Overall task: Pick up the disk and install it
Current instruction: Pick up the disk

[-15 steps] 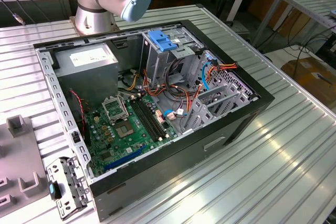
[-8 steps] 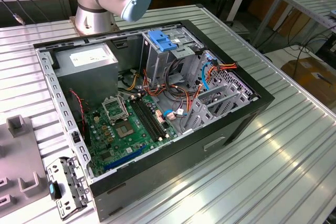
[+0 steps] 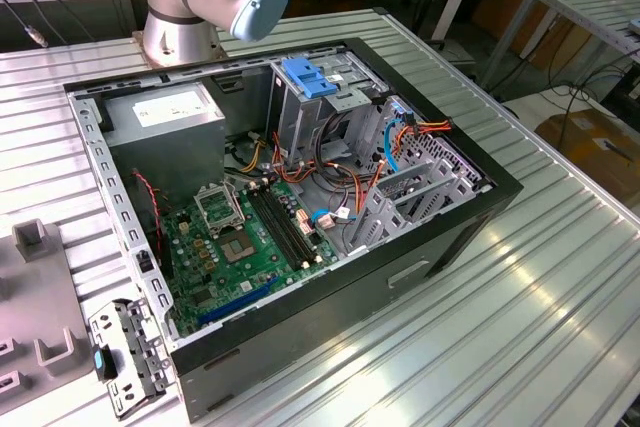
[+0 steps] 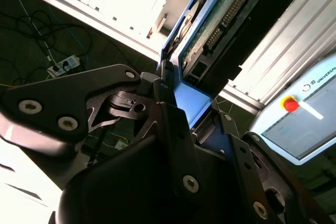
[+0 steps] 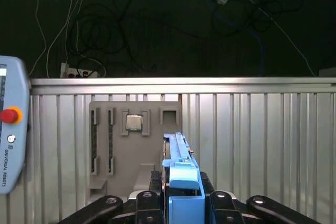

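In both wrist views my gripper (image 5: 181,199) is shut on the disk (image 5: 180,169), held edge-on so that one blue side rail faces the camera. The second wrist view shows black fingers (image 4: 173,129) clamped on the blue rail, with the disk's (image 4: 220,19) green circuit board and connectors beyond my gripper (image 4: 181,103). The disk hangs in the air over the ribbed metal table (image 5: 252,129). In the exterior view the open computer case (image 3: 470,237) lies on its side, and its drive cage (image 3: 345,112) carries a blue latch plate (image 3: 310,77).
The arm's base (image 3: 185,7) stands behind the case. Inside are a grey power supply box (image 3: 170,112), a green motherboard (image 3: 240,237) and loose cables (image 3: 340,167). A grey fixture plate (image 5: 134,150) holds a chip. A pendant (image 5: 10,129) rests by the table edge.
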